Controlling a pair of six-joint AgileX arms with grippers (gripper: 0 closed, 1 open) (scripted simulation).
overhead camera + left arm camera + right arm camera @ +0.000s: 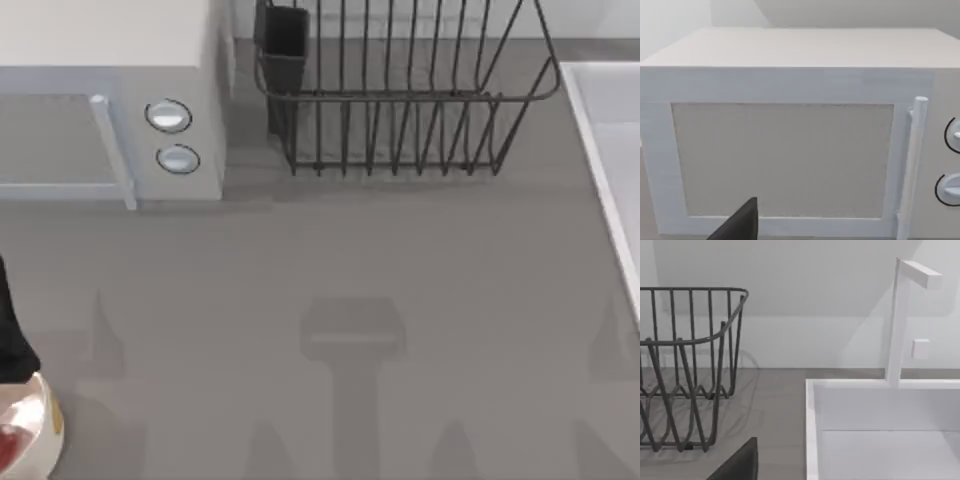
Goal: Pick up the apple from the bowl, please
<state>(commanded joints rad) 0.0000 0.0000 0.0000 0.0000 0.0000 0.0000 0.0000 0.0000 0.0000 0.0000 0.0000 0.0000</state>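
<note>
Cream-white and glossy, the bowl (35,430) sits at the near left corner of the grey tabletop (400,270) in the top view, cut off by the picture's edge, and a sliver of the red apple (10,443) shows inside it against the rim. A dark part of our left arm (12,335) rises just beside the bowl, at the left edge. Our left wrist view looks straight at the white microwave (785,150) with its door handle (914,165). A single dark finger of the left tool (740,225) pokes in at that view's lower edge, so we cannot tell whether that tool is spread or closed. Our right wrist view faces the wire dish rack (690,370) and the white sink (880,430) with its faucet (900,320), again with one dark finger of the right tool (740,465) visible and its state beyond telling. We judge the task to be at its very start: the apple lies untouched in the bowl. The next move, as we read it, falls to the left arm, being nearer. It calls for turning the tool down over the bowl, spreading it wider than the apple, and descending inside the rim without knocking the bowl.
</note>
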